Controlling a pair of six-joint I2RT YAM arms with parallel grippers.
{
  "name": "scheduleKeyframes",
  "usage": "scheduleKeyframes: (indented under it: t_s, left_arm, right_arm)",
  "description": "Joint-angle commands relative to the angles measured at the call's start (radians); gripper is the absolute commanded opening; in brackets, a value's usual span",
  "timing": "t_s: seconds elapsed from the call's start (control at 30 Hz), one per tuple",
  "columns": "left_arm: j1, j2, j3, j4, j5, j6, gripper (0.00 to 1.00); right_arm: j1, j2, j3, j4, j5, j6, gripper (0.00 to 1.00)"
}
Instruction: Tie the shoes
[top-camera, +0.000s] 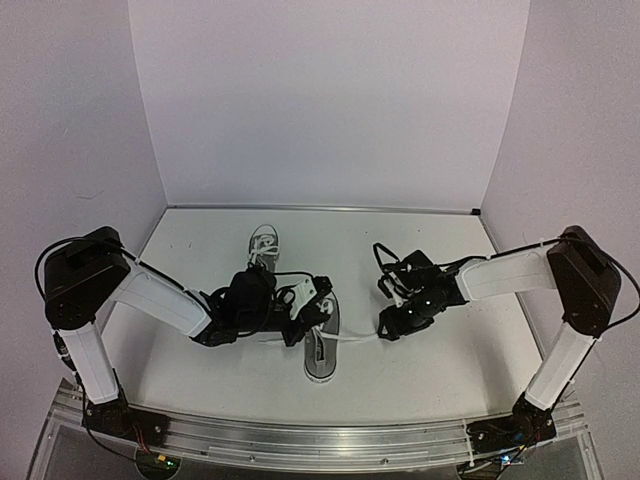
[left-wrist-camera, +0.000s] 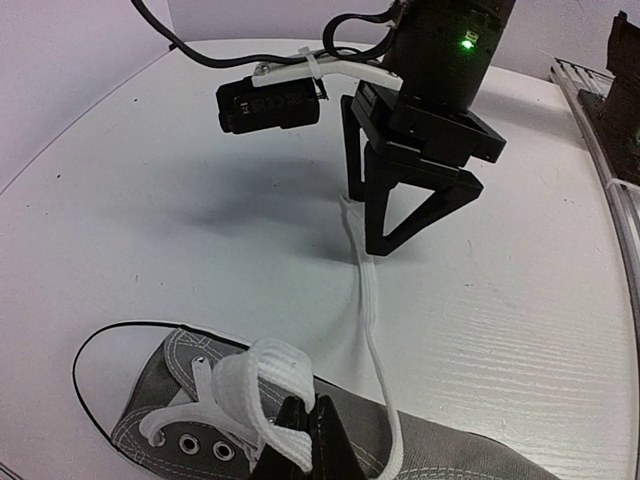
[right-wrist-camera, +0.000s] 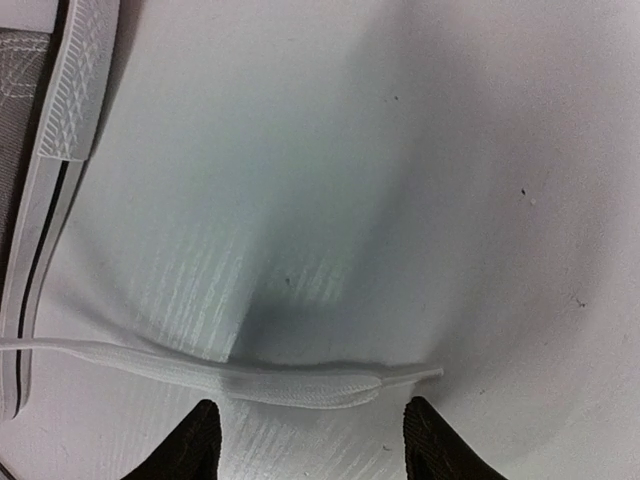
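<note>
We note left gripper (left-wrist-camera: 305, 440) clamped on shoe (left-wrist-camera: 450, 450) lace loop (left-wrist-camera: 262, 375), right gripper (right-wrist-camera: 310, 408) apart, straddling free lace end (right-wrist-camera: 300, 383) flat on desk (right-wrist-camera: 400, 150)

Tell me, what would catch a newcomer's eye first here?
A small grey shoe lies near the middle of the white table, with both robot arms bent in towards it. The left tool is shut on a loop of its white lace, while the right tool hangs open over the lace's loose end, which lies flat on the table. A second shoe sits further back.
</note>
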Motion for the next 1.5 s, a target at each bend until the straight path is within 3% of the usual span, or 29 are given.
scheduleKeyframes:
  t_s: [0.0,0.13,0.3,0.47,0.6,0.63,0.83,1.1,1.4,1.47]
  left_arm:
    - [-0.005,0.006,0.037,0.01,0.003,0.012,0.0]
    - [-0.005,0.002,0.038,0.007,0.0,0.013,0.0]
    - [-0.005,-0.002,0.036,0.008,0.006,0.017,0.0]
    - [-0.005,0.004,0.035,0.022,0.011,0.017,0.0]
    - [-0.005,0.009,0.037,0.027,0.014,0.018,0.0]
    - [-0.005,0.009,0.038,0.027,0.015,0.017,0.0]
    - [-0.005,0.005,0.015,0.071,0.026,0.02,0.0]
    - [-0.005,0.023,-0.036,0.204,0.069,0.022,0.0]
    - [-0.005,0.039,-0.065,0.269,0.093,0.074,0.0]
    - [-0.006,0.039,-0.07,0.273,0.103,0.076,0.0]
  right_arm:
    - [0.006,0.063,0.037,0.046,-0.02,0.008,0.58]
    - [0.008,0.113,0.059,0.072,-0.036,0.007,0.55]
    - [0.017,0.152,0.068,0.073,-0.027,-0.005,0.42]
    - [0.053,0.183,0.075,0.068,0.005,-0.005,0.25]
    - [0.083,0.217,0.104,0.037,0.042,-0.009,0.02]
    - [0.085,0.219,0.109,0.033,0.049,-0.008,0.0]
    - [0.082,0.148,0.153,0.028,0.057,-0.021,0.0]
    - [0.048,0.052,0.412,0.025,-0.035,-0.082,0.0]
    - [0.066,0.234,0.73,0.029,-0.372,-0.097,0.0]
    - [0.098,0.279,0.774,0.03,-0.391,-0.096,0.0]
